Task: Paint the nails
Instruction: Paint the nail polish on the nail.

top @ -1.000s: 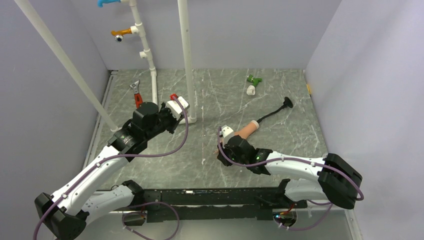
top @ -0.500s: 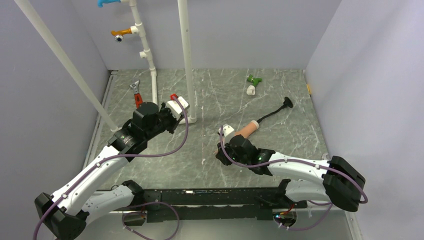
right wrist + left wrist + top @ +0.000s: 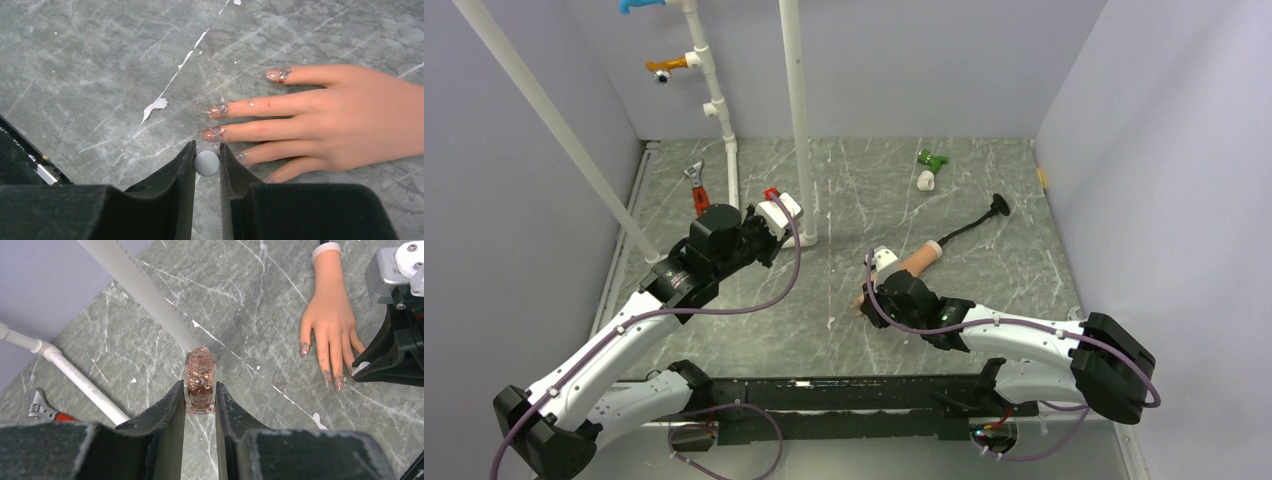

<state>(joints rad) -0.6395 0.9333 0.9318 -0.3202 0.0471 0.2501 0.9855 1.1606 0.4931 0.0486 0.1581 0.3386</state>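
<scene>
The peach mannequin hand (image 3: 350,115) lies flat on the marble table, fingers spread; it also shows in the top view (image 3: 916,260) and the left wrist view (image 3: 330,315). Its nails (image 3: 215,111) carry smeared glitter polish. My right gripper (image 3: 206,155) is shut on the grey round brush cap (image 3: 206,163), held end-on just off the ring fingertip (image 3: 240,157); the brush itself is hidden. My left gripper (image 3: 200,401) is shut on the small uncapped bottle of copper glitter polish (image 3: 200,380), held upright to the left of the hand.
A white upright pole (image 3: 797,120) and a slanted pipe (image 3: 145,295) stand by the left gripper. A red-handled wrench (image 3: 696,188) lies far left. A green piece (image 3: 932,159), a white piece (image 3: 926,180) and a black tool (image 3: 972,225) lie behind the hand.
My right arm has shifted slightly over the hand's fingertips. The left arm and the bottle have not moved.
</scene>
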